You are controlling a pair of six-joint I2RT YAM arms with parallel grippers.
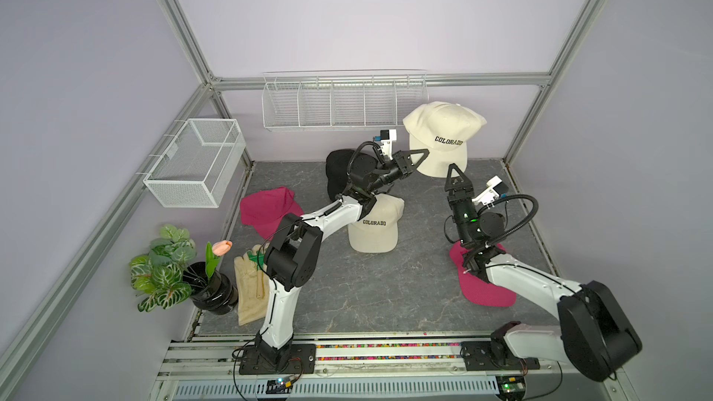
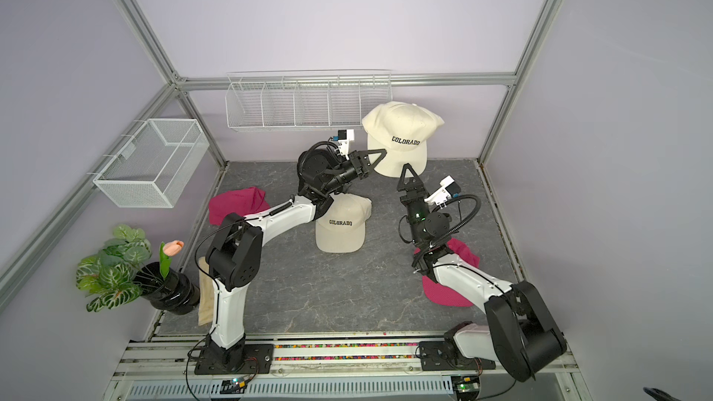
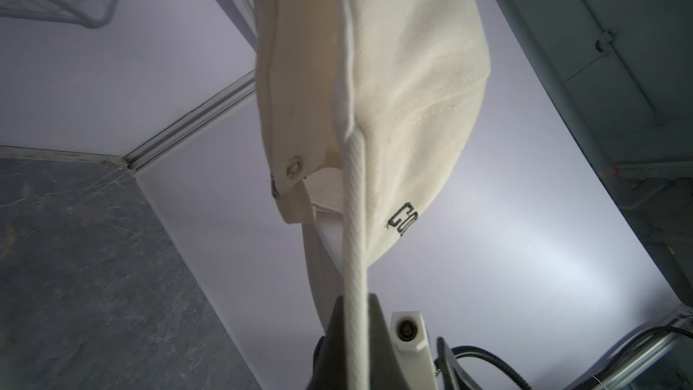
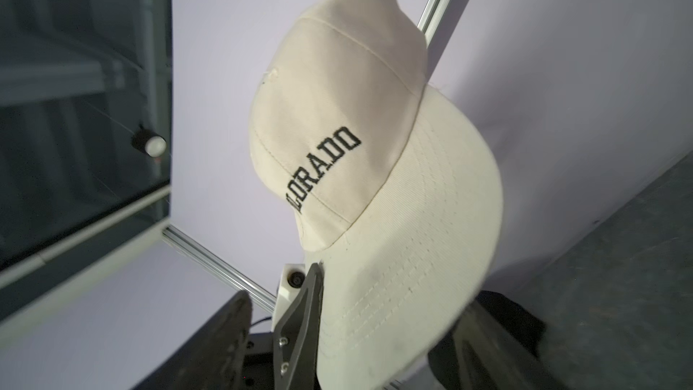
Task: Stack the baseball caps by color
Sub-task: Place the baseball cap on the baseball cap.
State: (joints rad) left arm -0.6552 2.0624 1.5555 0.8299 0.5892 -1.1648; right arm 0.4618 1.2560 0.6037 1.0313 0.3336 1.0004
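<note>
Brim of the raised cream cap point(image 1: 440, 125) sits pinched in the left gripper point(image 1: 423, 153), right gripper point(image 1: 451, 168) spread just beside it (apparently off the cloth), second cream cap point(image 1: 376, 231) below on the counter point(image 1: 386, 291), under the left arm point(image 1: 339, 214).

1. Far cream cap point(image 1: 443, 129) — cream, black "COLORADO" lettering.
2. Near cream cap point(image 1: 376, 235) — same cream and black lettering.
3. Magenta cap point(image 1: 262, 206) and second magenta cap point(image 1: 486, 297): plain deep pink.
4. Black cap point(image 1: 335, 165): plain black.
5. Surface point(image 1: 386, 295): dark grey, pale marble veining.
6. Mesh basket point(image 1: 193, 163) and wire rack point(image 1: 339, 104): white.
7. Vase point(image 1: 216, 295): glossy black; tulip point(image 1: 222, 247) peach; leaves point(image 1: 162, 275) green, white-veined.
8. Glove point(image 1: 249, 287): beige.
</note>
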